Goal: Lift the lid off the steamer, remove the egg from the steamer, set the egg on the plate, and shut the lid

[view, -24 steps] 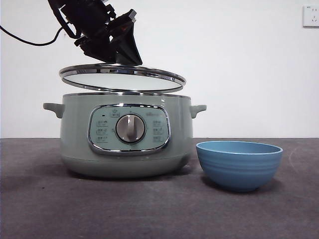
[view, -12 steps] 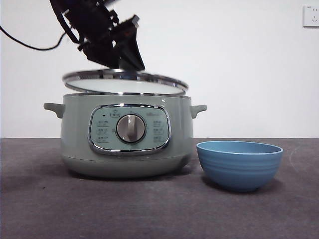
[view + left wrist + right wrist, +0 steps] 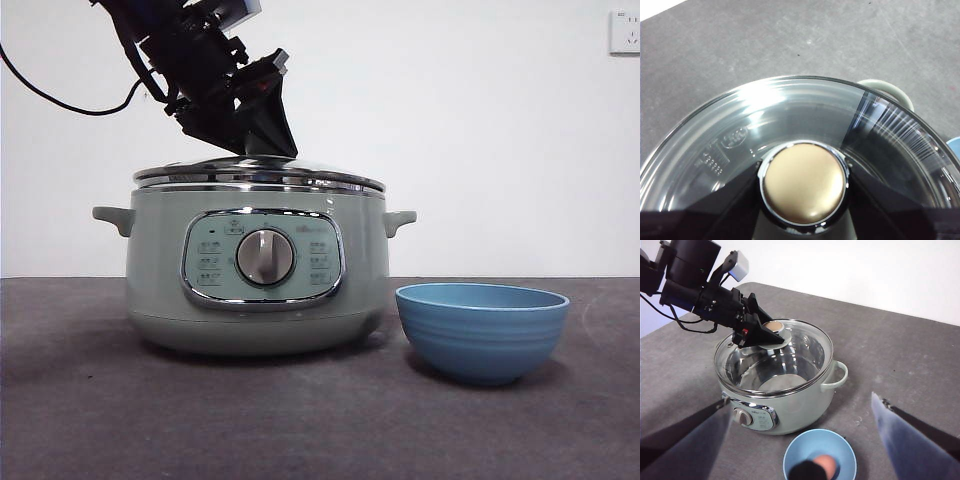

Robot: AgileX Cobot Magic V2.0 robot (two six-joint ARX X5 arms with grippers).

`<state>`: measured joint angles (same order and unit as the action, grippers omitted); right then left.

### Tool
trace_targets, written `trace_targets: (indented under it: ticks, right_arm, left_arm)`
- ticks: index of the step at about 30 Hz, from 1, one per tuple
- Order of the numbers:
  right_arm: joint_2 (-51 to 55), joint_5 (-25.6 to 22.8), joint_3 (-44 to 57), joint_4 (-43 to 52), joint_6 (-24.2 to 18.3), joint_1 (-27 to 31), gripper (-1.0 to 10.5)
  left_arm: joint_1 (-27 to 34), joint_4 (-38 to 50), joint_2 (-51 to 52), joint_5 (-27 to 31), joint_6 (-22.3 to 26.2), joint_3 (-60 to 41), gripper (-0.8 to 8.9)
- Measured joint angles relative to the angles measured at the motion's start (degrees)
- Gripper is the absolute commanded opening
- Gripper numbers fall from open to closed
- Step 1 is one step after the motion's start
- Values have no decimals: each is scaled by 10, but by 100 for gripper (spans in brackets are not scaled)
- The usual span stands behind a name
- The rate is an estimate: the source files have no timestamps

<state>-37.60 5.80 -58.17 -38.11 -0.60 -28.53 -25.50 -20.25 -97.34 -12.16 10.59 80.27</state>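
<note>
The left gripper (image 3: 258, 150) came in from up top, its fingers (image 3: 735, 200) clamped either side of the knob (image 3: 805, 182) on the lid (image 3: 259, 175). Right under those fingers the lid sat flat on the steamer (image 3: 258, 270), rim meeting rim, so the pot was closed. Off to the side of the fingers, near the pot on the worktop (image 3: 320, 420), was the blue plate (image 3: 482, 330), and the egg (image 3: 824, 463) was lying inside it. The right gripper (image 3: 802, 440) hung above the plate, fingers (image 3: 910, 440) spread wide and holding nothing.
</note>
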Motion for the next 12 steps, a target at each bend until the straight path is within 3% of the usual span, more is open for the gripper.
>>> trace_targets:
  ticks: [8, 10, 12]
  right_arm:
    - [0, 0, 0, 0, 0, 0, 473]
    - [0, 0, 0, 0, 0, 0, 473]
    - [0, 0, 0, 0, 0, 0, 473]
  left_arm:
    - [-2, -25, -2, 13, 3, 6, 9]
    - [-2, -30, -3, 13, 3, 9, 110]
    - [-2, -34, -3, 13, 3, 12, 368]
